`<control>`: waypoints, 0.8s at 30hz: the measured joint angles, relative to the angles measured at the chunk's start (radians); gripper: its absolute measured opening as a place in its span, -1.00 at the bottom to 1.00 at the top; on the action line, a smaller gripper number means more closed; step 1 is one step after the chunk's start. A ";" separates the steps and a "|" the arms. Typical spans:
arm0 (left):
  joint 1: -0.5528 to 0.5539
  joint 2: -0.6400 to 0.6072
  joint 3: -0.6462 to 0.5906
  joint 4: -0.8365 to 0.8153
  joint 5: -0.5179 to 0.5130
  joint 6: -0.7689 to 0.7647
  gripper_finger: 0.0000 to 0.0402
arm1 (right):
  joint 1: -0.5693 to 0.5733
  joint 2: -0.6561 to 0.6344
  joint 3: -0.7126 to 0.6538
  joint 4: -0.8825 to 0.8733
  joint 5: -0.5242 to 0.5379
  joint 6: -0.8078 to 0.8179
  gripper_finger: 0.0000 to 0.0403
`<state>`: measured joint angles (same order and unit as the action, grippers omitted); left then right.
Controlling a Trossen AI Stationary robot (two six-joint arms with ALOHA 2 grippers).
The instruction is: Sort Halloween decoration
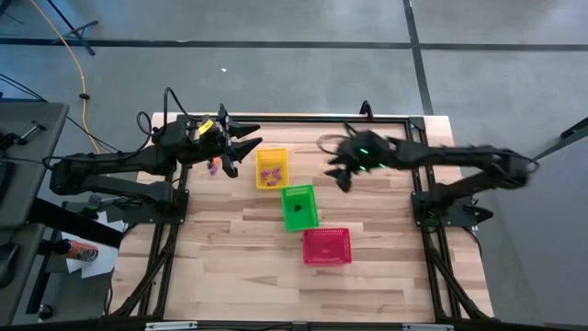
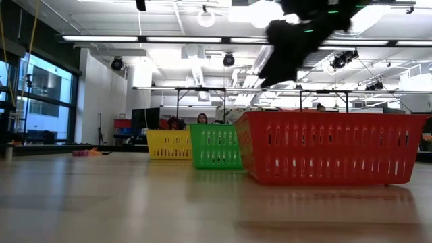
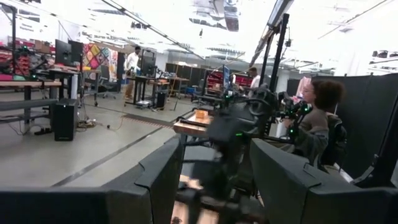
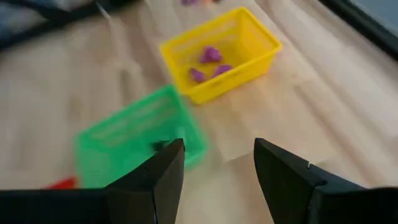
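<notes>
Above the wooden surface (image 1: 230, 276) I see my left pincer (image 1: 241, 147) at about ten o'clock, fingers apart and holding nothing. My right pincer (image 1: 340, 173) hangs at two o'clock, also spread and empty. Purple trinkets (image 4: 210, 62) lie in the yellow basket (image 1: 271, 168); a dark one (image 1: 297, 207) sits in the green basket (image 1: 299, 206). At five o'clock from it stands the red basket (image 1: 327, 245). A few trinkets (image 1: 212, 167) lie on the surface well below the left pincer.

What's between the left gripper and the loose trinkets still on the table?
Nothing visible. The left gripper, open, hangs well above the loose trinkets, which lie on bare table left of the yellow basket.
</notes>
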<state>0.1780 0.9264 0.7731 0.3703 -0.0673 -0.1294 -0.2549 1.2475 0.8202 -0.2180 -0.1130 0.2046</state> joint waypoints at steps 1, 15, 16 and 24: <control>0.000 0.000 0.000 0.000 -0.001 -0.001 -0.10 | 0.020 -0.063 -0.060 0.045 0.001 0.054 -0.07; 0.000 0.000 0.000 -0.013 -0.001 -0.048 -0.10 | 0.180 -0.360 -0.311 0.754 0.181 -0.017 -0.07; 0.000 0.000 0.000 -0.018 -0.001 -0.058 -0.10 | 0.180 -0.357 -0.301 0.756 0.181 -0.034 -0.07; -0.002 0.001 0.000 -0.097 0.000 -0.104 -0.10 | 0.177 -0.357 -0.288 0.753 0.180 -0.022 -0.07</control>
<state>0.1764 0.9272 0.7731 0.2729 -0.0677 -0.2334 -0.0784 0.8906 0.5327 0.5346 0.0673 0.1822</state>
